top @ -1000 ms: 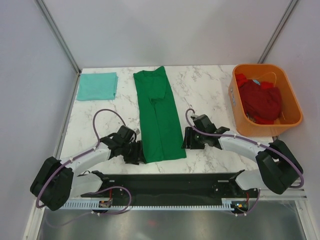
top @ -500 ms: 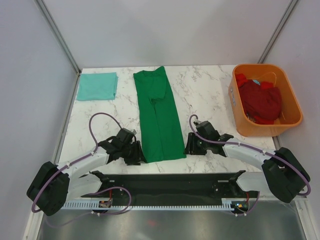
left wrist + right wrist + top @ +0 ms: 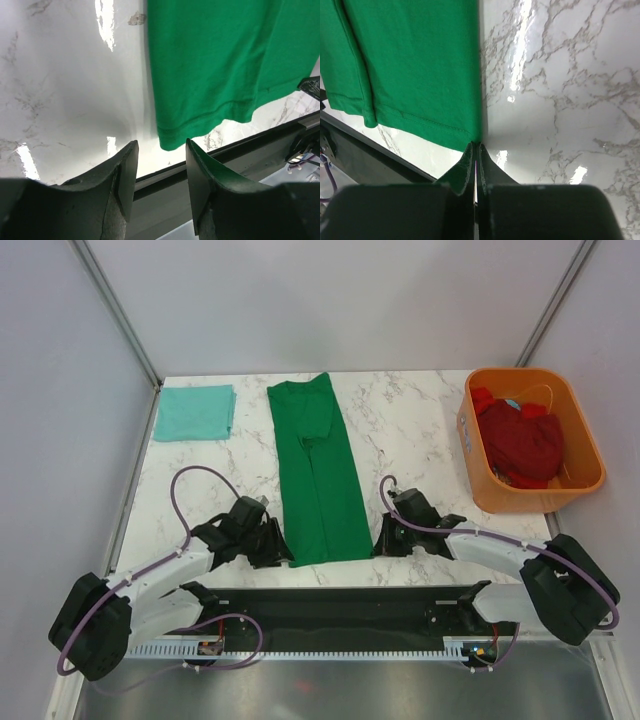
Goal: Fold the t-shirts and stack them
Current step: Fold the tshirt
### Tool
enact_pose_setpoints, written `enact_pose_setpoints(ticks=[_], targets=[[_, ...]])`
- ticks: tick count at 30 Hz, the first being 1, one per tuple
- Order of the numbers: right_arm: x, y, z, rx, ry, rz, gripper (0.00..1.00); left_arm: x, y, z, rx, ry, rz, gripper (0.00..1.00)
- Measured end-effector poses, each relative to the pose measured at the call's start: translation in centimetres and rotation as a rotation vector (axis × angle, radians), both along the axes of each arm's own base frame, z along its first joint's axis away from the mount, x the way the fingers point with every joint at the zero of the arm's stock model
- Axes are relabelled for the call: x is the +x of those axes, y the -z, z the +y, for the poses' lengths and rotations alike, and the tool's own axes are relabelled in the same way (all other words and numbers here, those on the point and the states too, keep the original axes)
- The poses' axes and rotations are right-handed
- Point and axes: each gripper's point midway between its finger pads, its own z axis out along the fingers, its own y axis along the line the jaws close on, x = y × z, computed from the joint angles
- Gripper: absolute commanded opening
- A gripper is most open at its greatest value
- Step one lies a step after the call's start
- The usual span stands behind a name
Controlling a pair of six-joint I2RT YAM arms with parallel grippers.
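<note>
Right pincer clenched at hem corner of green shirt, table near edge; left pincer released beside hem.

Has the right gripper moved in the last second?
Yes. The right gripper slid toward the near edge of the table, beside the dark green t-shirt, and its jaws are shut on that shirt's hem corner.

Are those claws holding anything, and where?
The right gripper seems to pinch the green t-shirt at its near right hem corner; the left gripper is open, holding nothing.
</note>
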Motion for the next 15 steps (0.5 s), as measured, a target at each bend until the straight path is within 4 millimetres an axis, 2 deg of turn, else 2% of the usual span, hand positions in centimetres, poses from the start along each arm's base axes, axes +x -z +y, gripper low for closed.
enact_pose_setpoints(ticks=[7,15], targets=[[-1.0,-0.4,0.2,0.026,0.012,-0.009,0.0,-0.1,0.5,0.2,0.015,-0.009,0.016,0.47],[-0.9,-1.5,0.4,0.061,0.042,-0.036,0.0,-0.4,1.2,0.6,0.028,-0.022,0.031,0.41]])
